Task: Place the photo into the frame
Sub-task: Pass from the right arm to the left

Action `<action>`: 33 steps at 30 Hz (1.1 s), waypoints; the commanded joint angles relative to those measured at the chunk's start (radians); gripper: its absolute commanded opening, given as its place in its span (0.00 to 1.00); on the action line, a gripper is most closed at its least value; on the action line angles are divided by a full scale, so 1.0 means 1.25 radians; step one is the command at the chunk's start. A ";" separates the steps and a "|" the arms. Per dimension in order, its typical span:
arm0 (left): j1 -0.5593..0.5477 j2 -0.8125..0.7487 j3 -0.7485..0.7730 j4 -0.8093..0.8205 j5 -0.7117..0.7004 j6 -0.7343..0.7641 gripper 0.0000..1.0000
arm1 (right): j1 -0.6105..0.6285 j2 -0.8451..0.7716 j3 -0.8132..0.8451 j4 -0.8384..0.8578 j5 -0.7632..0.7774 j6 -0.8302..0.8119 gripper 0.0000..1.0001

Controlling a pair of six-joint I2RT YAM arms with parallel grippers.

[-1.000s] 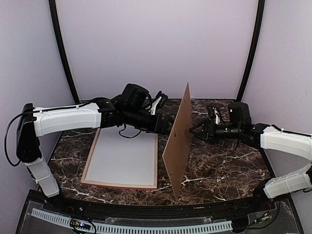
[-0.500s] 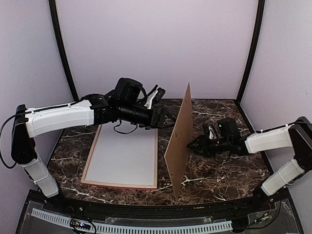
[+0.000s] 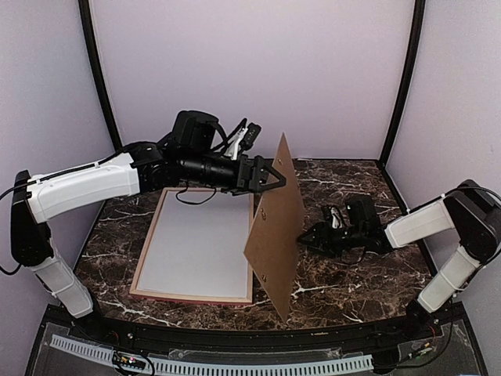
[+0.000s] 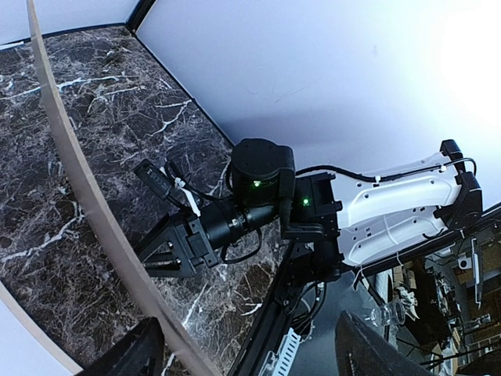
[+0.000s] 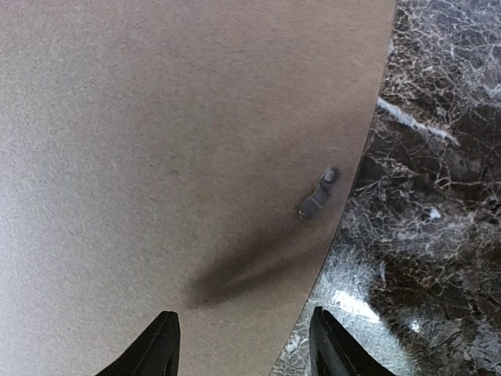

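Flat inside the frame (image 3: 192, 297) lies the photo (image 3: 202, 249) (white back up).

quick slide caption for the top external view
Brown backing board stands tilted on edge between the left claw and right claw, beside the photo lying in the frame.

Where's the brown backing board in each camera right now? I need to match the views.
Top external: backing board stands on edge at centre, leaning left.
Left wrist: only its thin edge, curving top left to bottom centre.
Right wrist: its face fills left and middle.
Shared landmark: dark marble table.
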 commanded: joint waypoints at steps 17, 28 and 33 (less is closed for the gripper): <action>0.003 0.086 0.072 -0.112 -0.018 0.024 0.45 | -0.002 0.035 -0.009 0.061 -0.017 0.001 0.57; 0.004 0.097 0.122 -0.213 -0.111 0.081 0.23 | -0.003 0.033 0.005 0.031 -0.017 -0.018 0.57; 0.004 0.086 0.111 -0.230 -0.146 0.096 0.11 | -0.006 -0.009 0.027 -0.045 -0.001 -0.057 0.59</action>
